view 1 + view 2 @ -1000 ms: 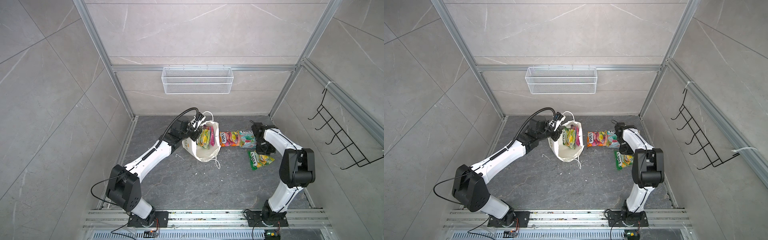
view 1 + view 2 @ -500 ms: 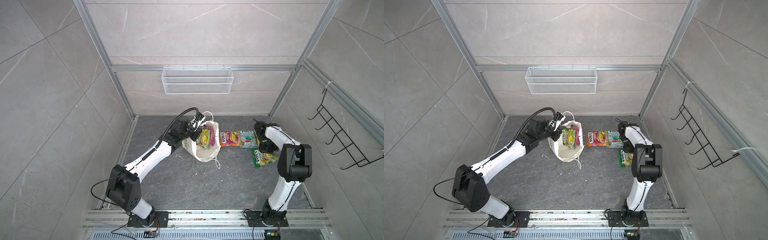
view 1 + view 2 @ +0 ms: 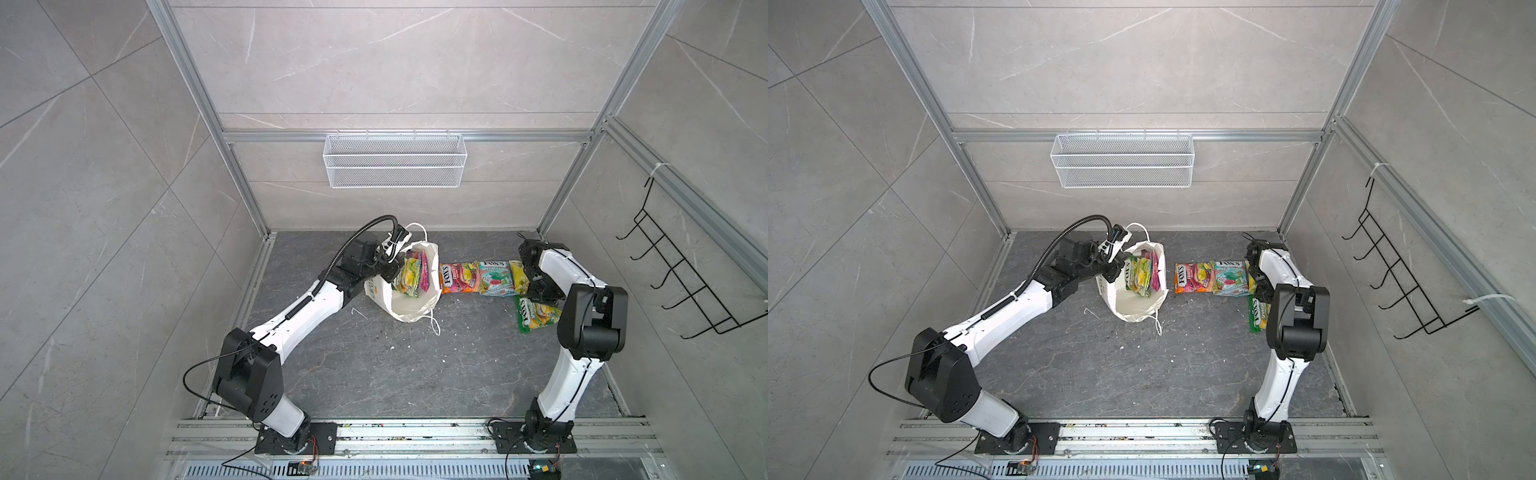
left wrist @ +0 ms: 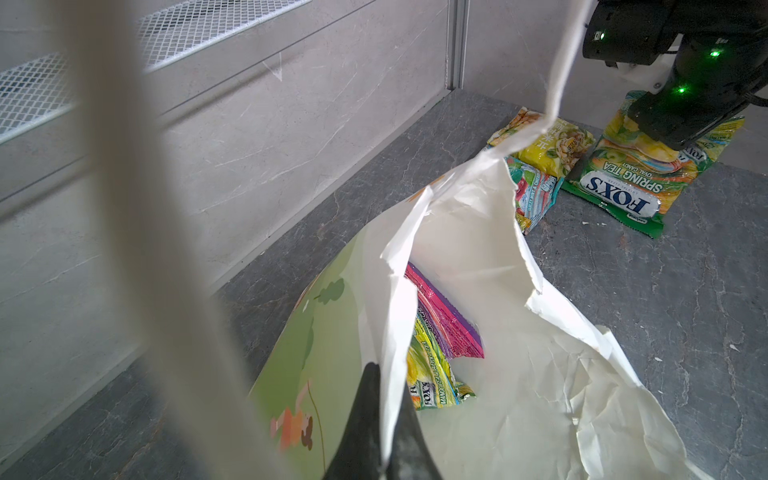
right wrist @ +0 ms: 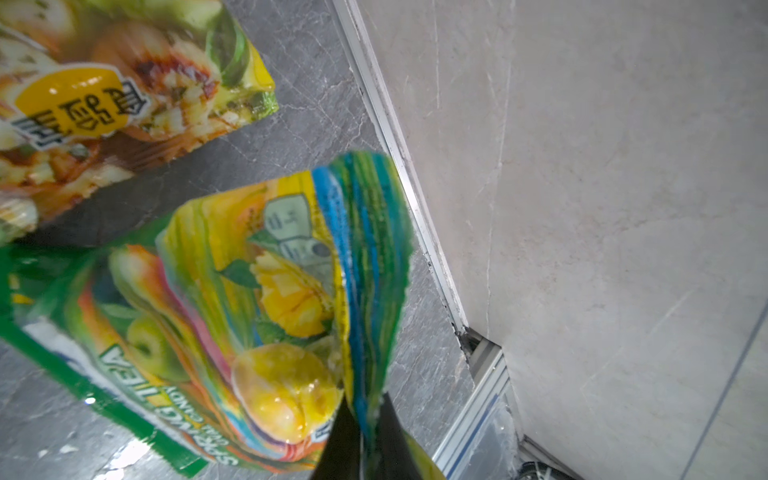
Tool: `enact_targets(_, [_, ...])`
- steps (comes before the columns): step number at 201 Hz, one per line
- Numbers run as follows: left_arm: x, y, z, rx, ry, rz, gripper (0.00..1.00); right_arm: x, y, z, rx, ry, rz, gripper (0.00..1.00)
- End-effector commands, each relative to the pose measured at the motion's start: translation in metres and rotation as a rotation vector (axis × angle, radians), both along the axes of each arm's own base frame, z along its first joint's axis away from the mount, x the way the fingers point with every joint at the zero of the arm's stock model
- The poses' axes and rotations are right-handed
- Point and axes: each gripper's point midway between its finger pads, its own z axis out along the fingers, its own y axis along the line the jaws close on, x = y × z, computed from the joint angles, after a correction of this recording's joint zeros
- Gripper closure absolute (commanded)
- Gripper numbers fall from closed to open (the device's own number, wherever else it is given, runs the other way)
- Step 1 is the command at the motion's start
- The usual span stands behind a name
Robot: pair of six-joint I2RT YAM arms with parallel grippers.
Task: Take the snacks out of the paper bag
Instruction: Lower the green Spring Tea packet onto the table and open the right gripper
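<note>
Two packets sit inside the paper bag (image 3: 415, 307), and we see them in both top views: a yellow-green packet (image 3: 406, 276) standing on edge against the wall nearest the left arm, and a purple packet (image 3: 424, 272) touching it on the far side. The bag stands on the grey floor (image 3: 395, 365) near the back wall, left of the middle, with its mouth gaping upward and its rim crumpled and torn. The left gripper (image 3: 392, 270) is closed on that rim. In the left wrist view we find its two dark fingers (image 4: 365, 415) pinching the paper wall between them, while a white cord handle (image 4: 124, 208) loops, blurred, across the lens. Four more packets lie outside the bag on the floor to its right. An orange-red packet (image 3: 455, 279), a teal packet (image 3: 495, 277) and a yellow packet (image 3: 517, 274) form a row with their edges touching or overlapping, the orange-red one just beside the bag. A green packet (image 3: 534, 313) lies nearer the front, below the yellow end of the row and close to the right wall. The right gripper (image 3: 540, 291) hangs over the end of it nearest that wall. In the right wrist view we see its jaws closed on the packet's crimped edge, which rises between the two fingers (image 5: 340, 449) while the rest slopes down to the floor.
</note>
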Motion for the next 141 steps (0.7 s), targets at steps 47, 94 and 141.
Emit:
enact_targets(47, [0.002,-0.009,0.03,-0.053,-0.064,-0.034,1.0,0.0,-0.007,0.048,-0.065,-0.093,-0.028,0.65])
enact_targets(94, [0.002,-0.009,0.031,-0.055,-0.065,-0.036,1.0,0.005,0.012,0.059,0.06,-0.286,-0.019,0.63])
enact_targets(141, [0.001,-0.009,0.029,-0.056,-0.06,-0.037,1.0,0.007,0.055,0.027,0.53,-0.74,-0.156,0.74])
